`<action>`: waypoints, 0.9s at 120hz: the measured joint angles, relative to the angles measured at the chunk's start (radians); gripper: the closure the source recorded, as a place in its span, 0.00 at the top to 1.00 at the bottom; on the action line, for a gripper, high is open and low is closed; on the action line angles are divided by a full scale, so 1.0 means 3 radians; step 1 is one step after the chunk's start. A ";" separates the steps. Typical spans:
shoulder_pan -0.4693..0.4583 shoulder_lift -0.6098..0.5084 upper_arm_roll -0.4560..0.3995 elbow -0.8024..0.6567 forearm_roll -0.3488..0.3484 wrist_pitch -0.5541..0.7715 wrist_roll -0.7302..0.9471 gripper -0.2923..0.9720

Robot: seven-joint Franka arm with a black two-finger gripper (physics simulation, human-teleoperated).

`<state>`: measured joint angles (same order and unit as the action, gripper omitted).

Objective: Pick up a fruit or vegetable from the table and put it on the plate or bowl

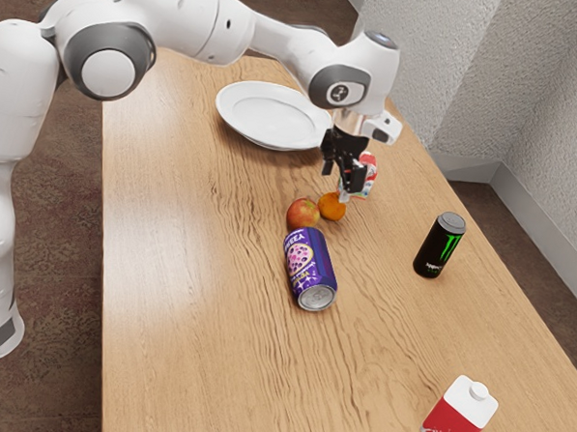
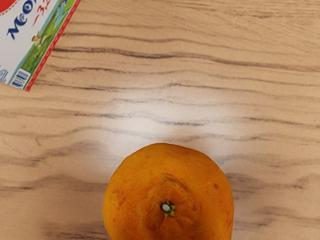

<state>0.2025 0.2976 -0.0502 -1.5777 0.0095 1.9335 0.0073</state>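
An orange [image 1: 332, 208] sits on the wooden table [image 1: 197, 298], touching a red apple [image 1: 302, 214] on the side toward the exterior view's left. My gripper [image 1: 345, 188] hangs just above the orange, slightly toward the far side, with its fingers open and nothing between them. In the wrist view the orange [image 2: 168, 195] lies right under my hand, stem end up, resting on the wood. A white plate [image 1: 271, 115] stands empty at the far end of the table, behind the gripper.
A small red-and-white carton [image 1: 368, 172] stands just behind the gripper; its printed label [image 2: 31, 37] appears near the orange. A purple can [image 1: 310, 268] lies on its side near the apple. A black can [image 1: 439, 244] stands to the right, and a red carton [image 1: 460, 415] sits near the front.
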 joint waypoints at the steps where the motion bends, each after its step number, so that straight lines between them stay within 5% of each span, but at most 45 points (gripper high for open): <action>1: 0.0000 0.0000 0.0000 -0.0005 0.0000 0.0004 0.0000 0.77; 88: -0.0005 0.0162 -0.0022 -0.0249 -0.0031 0.0409 0.0005 0.77; 108: -0.0005 0.0171 -0.0022 -0.0263 -0.0067 0.0429 -0.0003 0.65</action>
<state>0.2010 0.3488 -0.0567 -1.6568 -0.0105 2.0622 0.0064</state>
